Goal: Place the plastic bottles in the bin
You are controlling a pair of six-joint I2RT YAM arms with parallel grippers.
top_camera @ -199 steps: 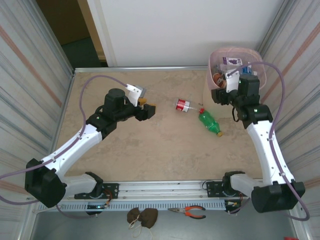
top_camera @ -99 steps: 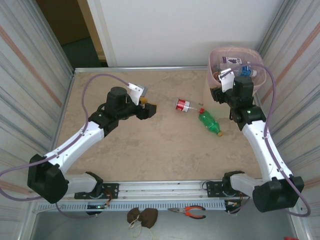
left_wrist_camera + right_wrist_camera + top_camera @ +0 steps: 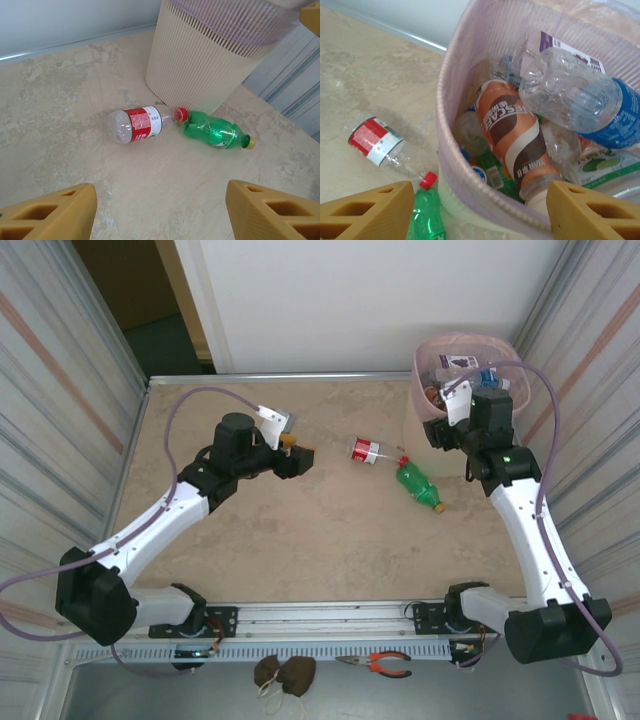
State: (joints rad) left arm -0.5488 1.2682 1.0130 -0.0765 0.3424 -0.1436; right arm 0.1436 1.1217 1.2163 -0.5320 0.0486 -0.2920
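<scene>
Plastic bottles, clear and green, beside bin, left tool and right tool released

orange-brown bottle in bin: label partly legible, looks like "NESCAFE" | red-label bottle, blue-label bottle, purple-white label with barcode: print unreadable
</scene>
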